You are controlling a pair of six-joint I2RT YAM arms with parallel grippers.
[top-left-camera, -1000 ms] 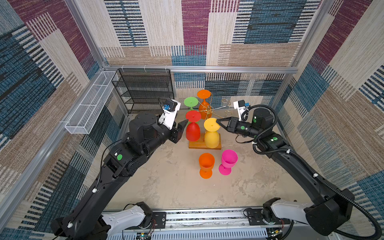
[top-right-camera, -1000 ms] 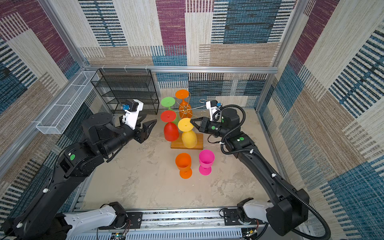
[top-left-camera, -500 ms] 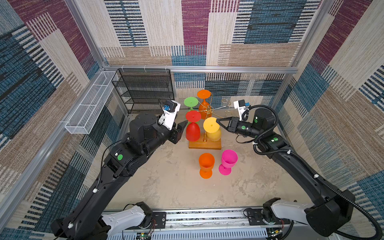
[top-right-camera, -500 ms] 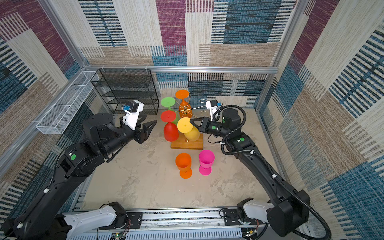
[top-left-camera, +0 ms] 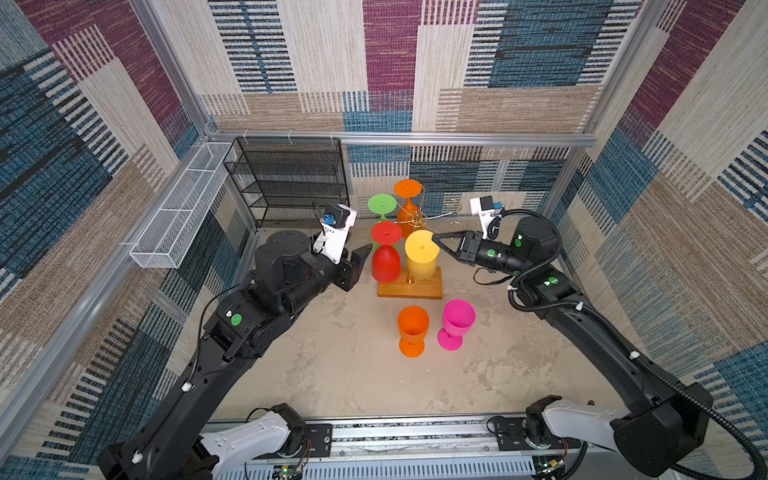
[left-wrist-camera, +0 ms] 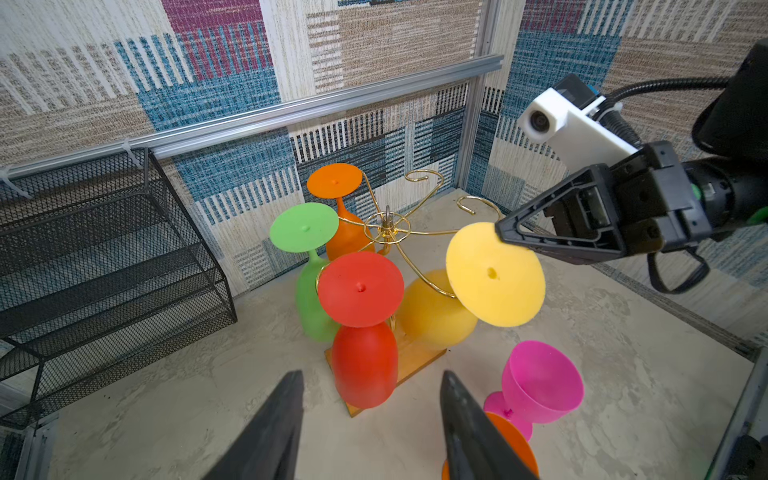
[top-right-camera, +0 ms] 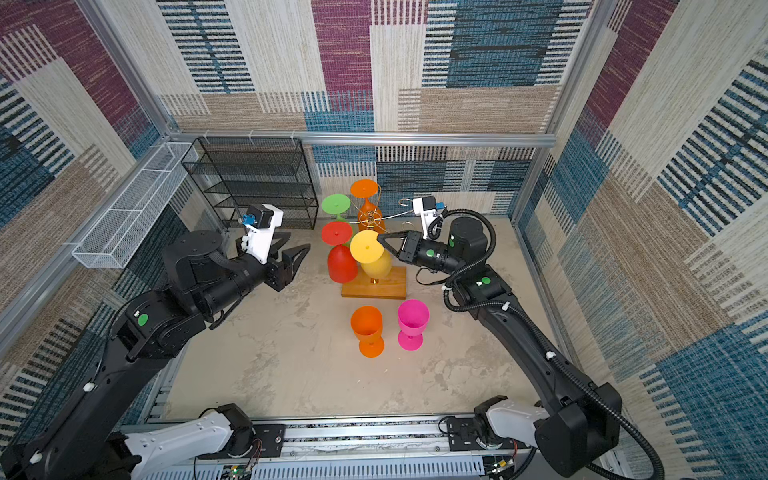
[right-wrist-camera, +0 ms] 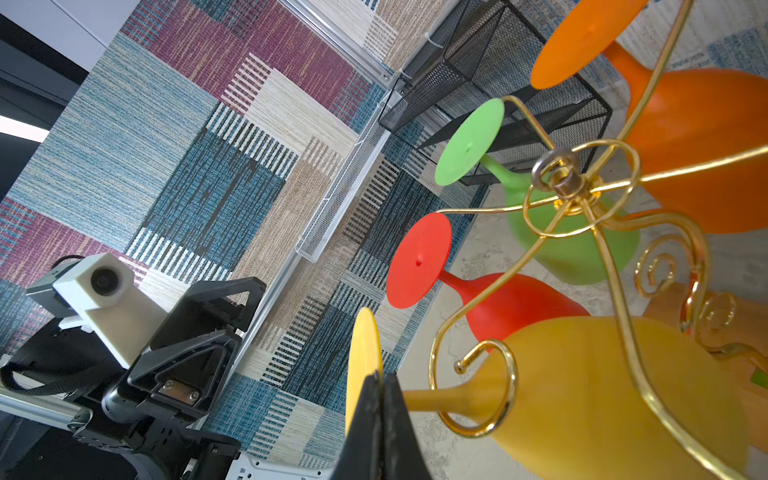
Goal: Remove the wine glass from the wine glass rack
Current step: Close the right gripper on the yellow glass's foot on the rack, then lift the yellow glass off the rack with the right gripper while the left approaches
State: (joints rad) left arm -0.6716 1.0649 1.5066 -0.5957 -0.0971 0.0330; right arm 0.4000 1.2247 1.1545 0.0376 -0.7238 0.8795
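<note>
Clearly, right wrist view: right gripper (right-wrist-camera: 380, 376) clamped on yellow glass (right-wrist-camera: 602, 395); left gripper (left-wrist-camera: 372, 375) apart.

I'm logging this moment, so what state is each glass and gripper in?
Yellow glass: upside down on rack, tilted, foot pinched.
Red glass: hanging upside down.
Green glass: hanging upside down.
Hanging orange glass: upside down.
Standing orange glass: upright.
Pink glass: upright.
Right gripper: shut on yellow glass.
Left gripper: open, empty.
</note>
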